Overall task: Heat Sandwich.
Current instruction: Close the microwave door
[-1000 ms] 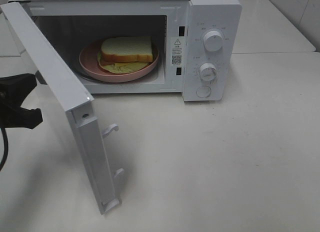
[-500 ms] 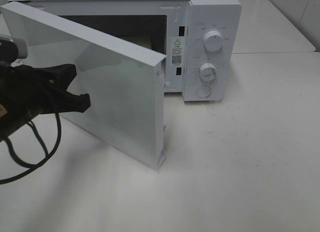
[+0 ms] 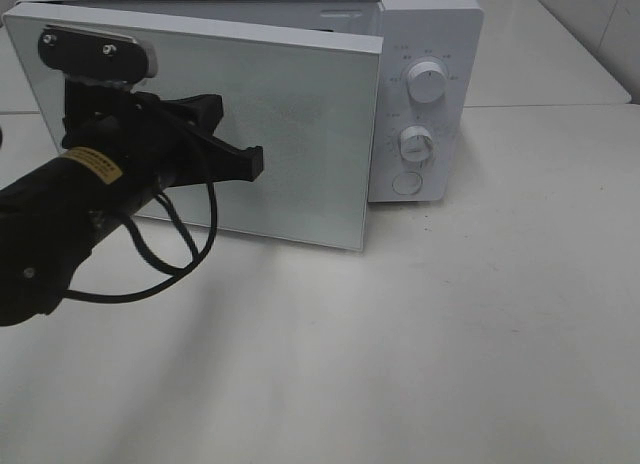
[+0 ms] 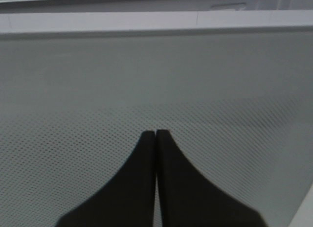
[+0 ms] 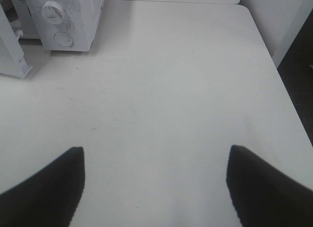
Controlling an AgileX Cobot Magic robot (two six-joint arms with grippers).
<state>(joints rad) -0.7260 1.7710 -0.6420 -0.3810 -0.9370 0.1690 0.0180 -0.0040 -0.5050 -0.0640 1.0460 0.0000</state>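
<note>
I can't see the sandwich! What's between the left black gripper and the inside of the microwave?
Only the microwave door, nearly shut, as the high view shows. In the left wrist view the left gripper, jaws shut, sits right at its mesh.

The light here is soft and even, coming from overhead; the pale bench [image 3: 480, 334] looks bright without glare. From the high camera, the left arm [image 3: 80, 214] throws a faint, wide shadow on the bench toward 7 o'clock. The microwave door [image 3: 300, 134] carries a dull sheen. Close up its mesh is dim and grey, and the left tool [image 4: 156, 134] is a soft black silhouette. The right tool [image 5: 156, 147] is equally black and blurred.
</note>
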